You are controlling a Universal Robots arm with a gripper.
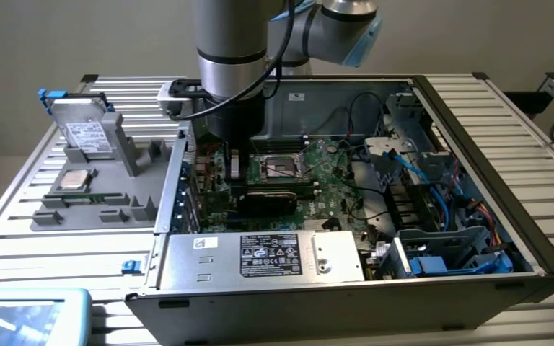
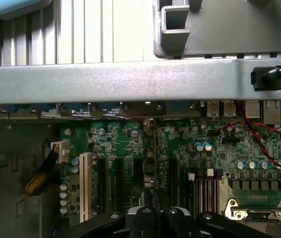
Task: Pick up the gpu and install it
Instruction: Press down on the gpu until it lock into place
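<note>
The gripper (image 2: 155, 210) is lowered inside the open computer case (image 1: 469, 180), its fingers shut above the gpu (image 2: 149, 163). The card is edge-on directly beneath the fingers, standing upright over the black expansion slots (image 2: 115, 183) of the green motherboard (image 2: 180, 144).

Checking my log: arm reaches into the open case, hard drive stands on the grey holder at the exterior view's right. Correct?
No: the exterior view shows the hard drive on the grey holder at its left. The arm does reach into the case.
</note>
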